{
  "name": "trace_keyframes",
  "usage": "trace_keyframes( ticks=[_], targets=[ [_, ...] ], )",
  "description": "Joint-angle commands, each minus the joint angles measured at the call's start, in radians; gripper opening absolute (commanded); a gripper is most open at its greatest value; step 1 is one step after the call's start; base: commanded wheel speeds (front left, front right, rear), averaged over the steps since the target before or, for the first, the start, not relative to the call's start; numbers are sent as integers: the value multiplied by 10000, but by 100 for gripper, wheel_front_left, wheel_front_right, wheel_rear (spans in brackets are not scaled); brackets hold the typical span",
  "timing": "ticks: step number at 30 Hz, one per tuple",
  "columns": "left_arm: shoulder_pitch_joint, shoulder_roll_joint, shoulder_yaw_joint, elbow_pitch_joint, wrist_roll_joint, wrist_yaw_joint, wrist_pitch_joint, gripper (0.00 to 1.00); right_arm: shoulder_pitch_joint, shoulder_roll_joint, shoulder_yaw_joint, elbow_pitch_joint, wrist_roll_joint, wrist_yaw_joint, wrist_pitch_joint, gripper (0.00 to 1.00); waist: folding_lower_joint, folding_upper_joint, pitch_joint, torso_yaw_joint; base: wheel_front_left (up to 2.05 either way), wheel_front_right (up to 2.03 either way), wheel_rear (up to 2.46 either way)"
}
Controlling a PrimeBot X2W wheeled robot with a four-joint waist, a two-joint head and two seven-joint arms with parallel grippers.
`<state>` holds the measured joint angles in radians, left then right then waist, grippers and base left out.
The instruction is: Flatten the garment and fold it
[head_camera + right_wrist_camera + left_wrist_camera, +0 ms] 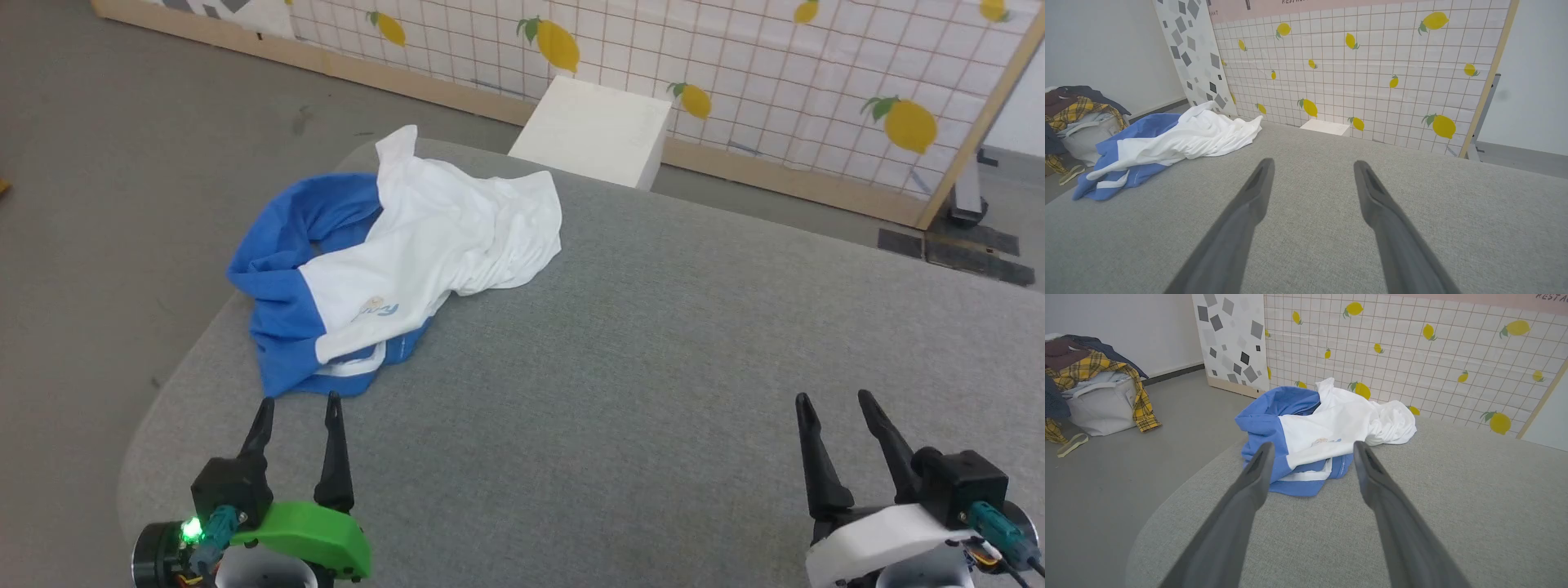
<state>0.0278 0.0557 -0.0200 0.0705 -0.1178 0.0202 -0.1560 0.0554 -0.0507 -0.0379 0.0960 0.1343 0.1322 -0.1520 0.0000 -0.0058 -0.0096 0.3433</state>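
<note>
The garment (pixel 424 253), a white shirt with bright blue sleeves, lies crumpled in a heap at the far left of the grey padded table (pixel 653 392). Small blue lettering shows on its white front, and one blue sleeve lies at the table's left edge. My left gripper (pixel 298 404) stands open just short of the heap's near blue edge, touching nothing. In the left wrist view the garment (pixel 1327 428) sits right beyond the spread fingers (pixel 1257 469). My right gripper (pixel 833 400) is open over bare table at the lower right, far from the garment (pixel 1180 139).
A white box (pixel 596 131) stands on the floor behind the table, against a lemon-patterned tiled partition (pixel 775 73). A pile of clothes on a white bag (pixel 1094 392) sits on the floor to the left. The table's right and middle are bare cloth.
</note>
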Motion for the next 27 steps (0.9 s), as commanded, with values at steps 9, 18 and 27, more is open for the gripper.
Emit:
trace_keyframes(
  ticks=[9, 18, 27],
  targets=[
    [215, -4, -64, 117, -299, 114, -260, 100, 242, 3, -41, 168, 247, -10, -297, 100, 0, 40, 6, 459, 0, 0, 0],
    [284, 12, -117, 198, -329, 151, -447, 100, 348, 3, -113, 285, 378, -12, -484, 100, 0, 44, 3, 834, 0, 0, 0],
    [322, 35, -147, 293, -337, 224, -629, 100, 414, 4, -141, 329, 303, -13, -667, 100, 0, 48, 4, 1166, 0, 0, 0]
  ],
)
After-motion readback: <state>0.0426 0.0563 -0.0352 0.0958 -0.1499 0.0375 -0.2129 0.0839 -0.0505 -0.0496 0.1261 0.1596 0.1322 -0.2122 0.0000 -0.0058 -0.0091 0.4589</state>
